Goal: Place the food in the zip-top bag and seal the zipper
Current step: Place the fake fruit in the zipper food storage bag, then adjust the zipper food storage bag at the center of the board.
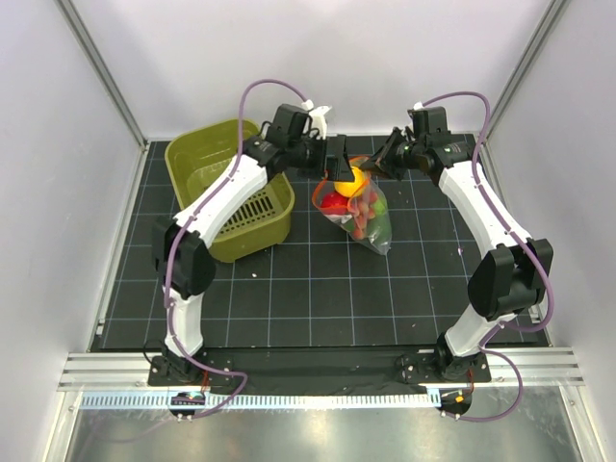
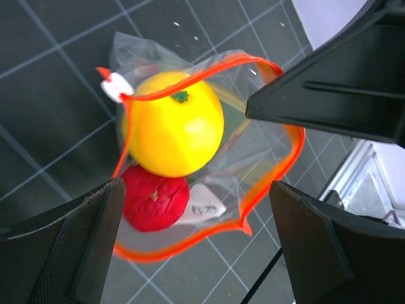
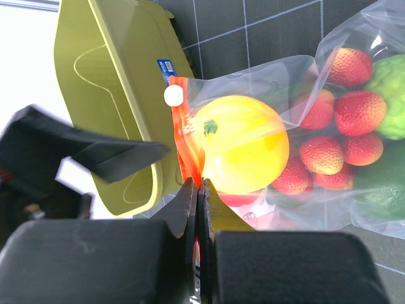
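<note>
Bag [image 1: 371, 226] lay on the black mat [image 1: 289, 289] just beside the basket [image 1: 192, 159], on the side away from the left arm's base, its mouth lifted toward the two claws. Inside the bag: the yellow ball [image 1: 348, 179] uppermost at the mouth, red ones [image 3: 357, 111] clustered below it, green ones [image 3: 392, 69] deepest. Left arm reached across above the basket; the basket's slotted floor showed beside it. Left claw [image 1: 335, 164] and right claw [image 1: 380, 166] met over the bag mouth, beyond the basket's far corner. The top view was too small to tell either claw's state. Left wrist view settled one: the left claw's fingers [image 2: 69, 253] stood wide apart, gripping nothing, with the bag mouth between them. That view also showed the zipper [image 2: 145, 256] spread into an open loop around the ball, a white slider [image 2: 114, 87] at one end, and a larger red piece under the ball, which the right wrist view mostly hid. Right wrist view showed the right claw pressed closed on the zipper, pinching the strip well away from the slider, basket wall close behind. Only that view showed the red ones' pebbled skins.
</note>
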You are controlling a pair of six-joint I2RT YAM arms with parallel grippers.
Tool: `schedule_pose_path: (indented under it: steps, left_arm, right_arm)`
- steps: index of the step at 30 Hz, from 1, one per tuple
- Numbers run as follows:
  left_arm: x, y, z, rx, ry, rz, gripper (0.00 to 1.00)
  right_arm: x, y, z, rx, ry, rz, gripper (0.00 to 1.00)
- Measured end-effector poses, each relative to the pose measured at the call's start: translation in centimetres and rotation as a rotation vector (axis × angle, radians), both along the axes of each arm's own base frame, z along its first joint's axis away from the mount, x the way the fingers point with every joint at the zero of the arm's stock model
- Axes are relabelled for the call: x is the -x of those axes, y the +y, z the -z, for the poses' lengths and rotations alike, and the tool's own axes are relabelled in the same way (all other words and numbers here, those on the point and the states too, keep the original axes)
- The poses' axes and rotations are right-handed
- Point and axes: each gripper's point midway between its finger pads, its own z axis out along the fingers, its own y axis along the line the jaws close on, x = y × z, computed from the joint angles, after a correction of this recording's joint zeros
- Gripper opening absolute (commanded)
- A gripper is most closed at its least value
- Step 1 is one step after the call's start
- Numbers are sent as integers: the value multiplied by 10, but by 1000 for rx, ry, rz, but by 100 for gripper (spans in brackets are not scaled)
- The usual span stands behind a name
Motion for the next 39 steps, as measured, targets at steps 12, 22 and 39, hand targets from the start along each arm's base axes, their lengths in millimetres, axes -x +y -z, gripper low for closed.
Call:
schedule_pose_path:
  steps: [12, 22, 39]
  left_arm:
    - [-4, 59, 3, -135, 25, -181, 78]
    - [0, 48, 81, -203, 213, -115, 0]
    - [8, 31, 2, -7, 160, -100, 0]
  right_arm:
    - [0, -1, 0, -2, 0, 1, 1]
    - [-3, -3, 0, -2, -4, 6, 1]
    - [1, -17, 23, 145, 9, 22, 1]
